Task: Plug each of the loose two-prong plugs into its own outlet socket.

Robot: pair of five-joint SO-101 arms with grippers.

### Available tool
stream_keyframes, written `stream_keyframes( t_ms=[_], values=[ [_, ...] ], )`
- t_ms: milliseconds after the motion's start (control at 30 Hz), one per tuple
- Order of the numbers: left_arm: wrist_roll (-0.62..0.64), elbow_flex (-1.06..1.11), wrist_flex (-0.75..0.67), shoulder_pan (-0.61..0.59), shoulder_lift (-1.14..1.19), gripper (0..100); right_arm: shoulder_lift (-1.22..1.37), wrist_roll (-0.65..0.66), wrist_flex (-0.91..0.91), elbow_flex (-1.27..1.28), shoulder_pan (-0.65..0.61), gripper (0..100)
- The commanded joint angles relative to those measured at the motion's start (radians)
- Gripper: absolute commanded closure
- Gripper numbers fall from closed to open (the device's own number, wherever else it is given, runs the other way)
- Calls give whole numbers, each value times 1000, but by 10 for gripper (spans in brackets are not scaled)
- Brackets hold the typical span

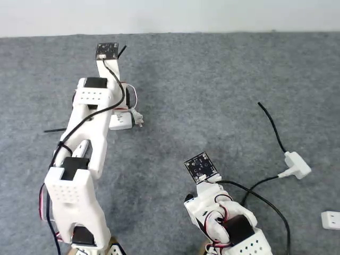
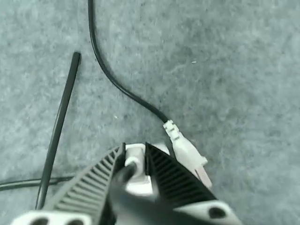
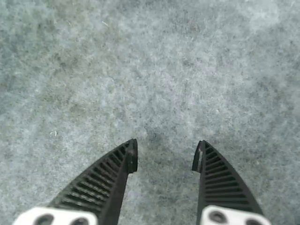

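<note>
Receptacles: three sockets counted, one with a plug seated. My left gripper (image 2: 135,149) is clenched just above the first socket (image 2: 140,183), far out on the grey mat (image 1: 212,79). The first plug (image 2: 186,151) lies just beside that socket, prongs outside it, its black cord trailing away over the mat. My right gripper (image 3: 166,157) stands released, holding nothing, above bare mat. The second plug (image 1: 297,165) sits in the second socket (image 1: 330,219) at my right side, and the third socket lies apart, empty. Plugs counted: three.
</note>
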Motion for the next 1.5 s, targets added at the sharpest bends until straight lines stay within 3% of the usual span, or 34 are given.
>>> stream_keyframes(
  t_ms=[0, 233, 467, 767, 1000, 1467],
  values=[
    [12, 110, -160, 9, -17, 991, -10, 14, 4, 17, -4, 800],
    [15, 134, -187, 9, -28, 991, -10, 14, 4, 17, -4, 800],
    [20, -13, -14, 29, -77, 991, -10, 14, 4, 17, -4, 800],
    [31, -16, 64, 60, -206, 991, -10, 14, 4, 17, -4, 800],
    [58, 68, 83, 68, -354, 991, -10, 14, 4, 17, -4, 800],
    [23, 99, 253, 69, -802, 991, -10, 9, -5, 17, -8, 800]
  ],
)
